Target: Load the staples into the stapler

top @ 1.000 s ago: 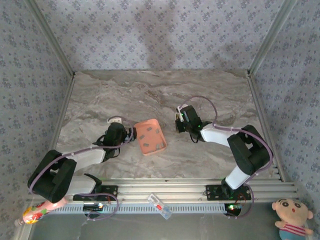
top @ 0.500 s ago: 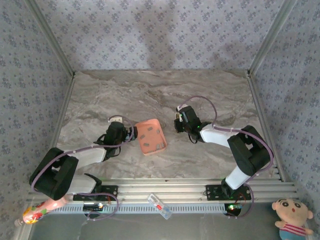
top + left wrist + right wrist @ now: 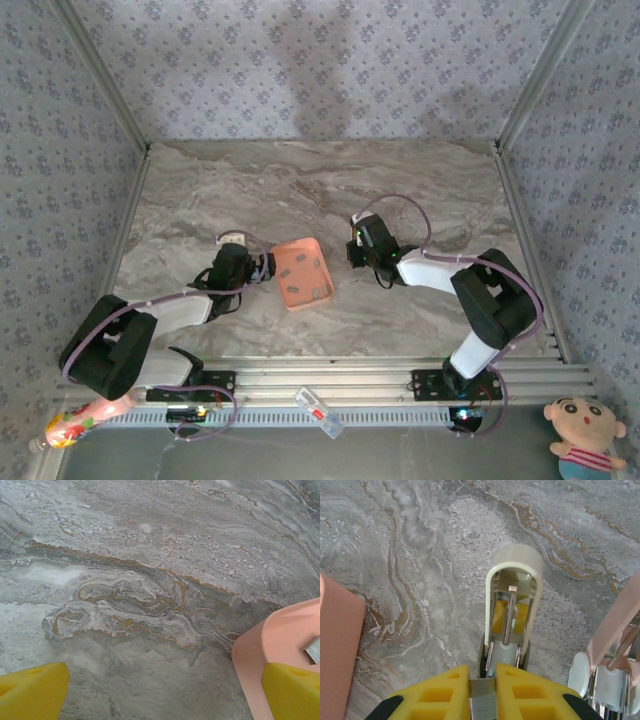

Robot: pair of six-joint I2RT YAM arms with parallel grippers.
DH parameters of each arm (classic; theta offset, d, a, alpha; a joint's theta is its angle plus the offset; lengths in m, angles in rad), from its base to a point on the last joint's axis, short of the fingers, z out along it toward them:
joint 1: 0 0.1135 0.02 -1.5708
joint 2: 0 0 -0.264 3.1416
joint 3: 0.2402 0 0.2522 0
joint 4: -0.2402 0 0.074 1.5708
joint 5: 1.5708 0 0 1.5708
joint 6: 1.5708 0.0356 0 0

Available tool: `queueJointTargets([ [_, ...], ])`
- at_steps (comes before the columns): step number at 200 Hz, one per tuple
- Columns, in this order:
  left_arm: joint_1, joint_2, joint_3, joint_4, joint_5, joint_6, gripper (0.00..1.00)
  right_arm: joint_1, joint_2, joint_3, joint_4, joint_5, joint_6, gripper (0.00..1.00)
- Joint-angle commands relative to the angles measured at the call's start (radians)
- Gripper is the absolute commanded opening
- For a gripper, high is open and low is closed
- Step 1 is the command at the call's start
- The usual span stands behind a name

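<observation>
Stapler [image 3: 514, 562] edged toward tray [image 3: 290, 265], right jaws clamped

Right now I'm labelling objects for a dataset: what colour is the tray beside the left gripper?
The tray is plain salmon pink, clearest in the top external view.

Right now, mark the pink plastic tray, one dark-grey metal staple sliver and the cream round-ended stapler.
pink plastic tray [image 3: 292, 268]: top external view, bare floor.
dark-grey metal staple sliver [image 3: 314, 650]: left wrist view, its visible end.
cream round-ended stapler [image 3: 517, 555]: right wrist view, rounded tip.

No writing, label, brand or number is legible here — on any surface.
</observation>
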Motion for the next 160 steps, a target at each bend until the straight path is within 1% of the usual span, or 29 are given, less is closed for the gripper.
queueJointTargets([
  [1, 0.005, 0.009, 0.019, 0.011, 0.01, 0.013, 0.98, 0.011, 0.012, -0.014, 0.003, 0.04, 0.022, 0.18],
  [42, 0.007, 0.009, 0.022, 0.01, 0.016, 0.013, 0.98, 0.016, 0.01, -0.018, 0.005, 0.056, 0.026, 0.17],
  [102, 0.007, 0.025, 0.025, 0.027, 0.037, 0.003, 0.98, 0.022, -0.05, -0.034, 0.035, 0.076, 0.01, 0.18],
  [160, 0.007, 0.022, 0.03, 0.025, 0.041, 0.003, 0.98, 0.022, -0.039, -0.058, 0.039, 0.082, 0.021, 0.18],
])
